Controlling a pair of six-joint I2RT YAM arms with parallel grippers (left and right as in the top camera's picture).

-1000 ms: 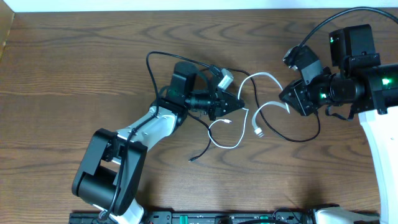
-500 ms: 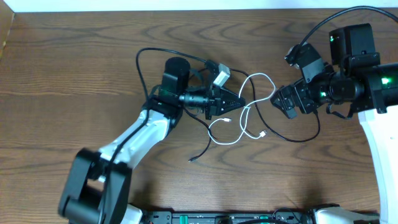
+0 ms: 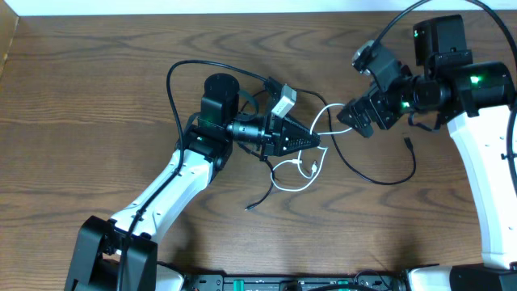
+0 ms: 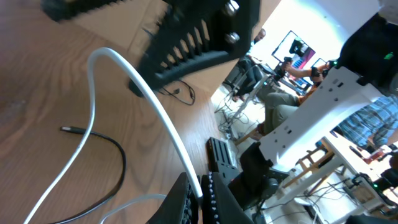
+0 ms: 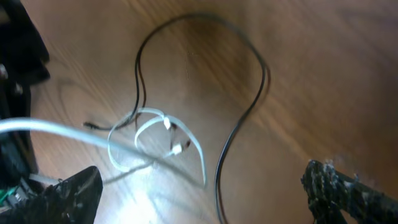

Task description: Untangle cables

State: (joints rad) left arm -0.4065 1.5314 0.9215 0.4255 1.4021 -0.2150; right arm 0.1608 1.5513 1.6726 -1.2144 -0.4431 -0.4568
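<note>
The white cable [image 3: 300, 171] lies in loose loops at the table's middle, and one strand rises into my left gripper [image 3: 313, 142], which is shut on it. In the left wrist view the white cable [image 4: 155, 102] arches up from the closed fingers [image 4: 211, 202] and down to the left. The black cable [image 3: 380, 179] curves in a wide arc to the right, one plug end [image 3: 408, 143] near my right arm and the other [image 3: 250, 208] at the lower left. My right gripper [image 3: 358, 120] hovers open just right of the white loops, holding nothing. Its wrist view has the white cable [image 5: 143, 121] and black cable [image 5: 249, 106] below.
Thick black arm wires [image 3: 182, 81] arch over the left arm. The table's far edge [image 3: 242, 12] runs along the top, and a dark rail [image 3: 283, 283] lines the near edge.
My right gripper opened, let go of the white cable and drew up and left. The freed white end fell back into the loops beside my left gripper, which has stayed shut.
</note>
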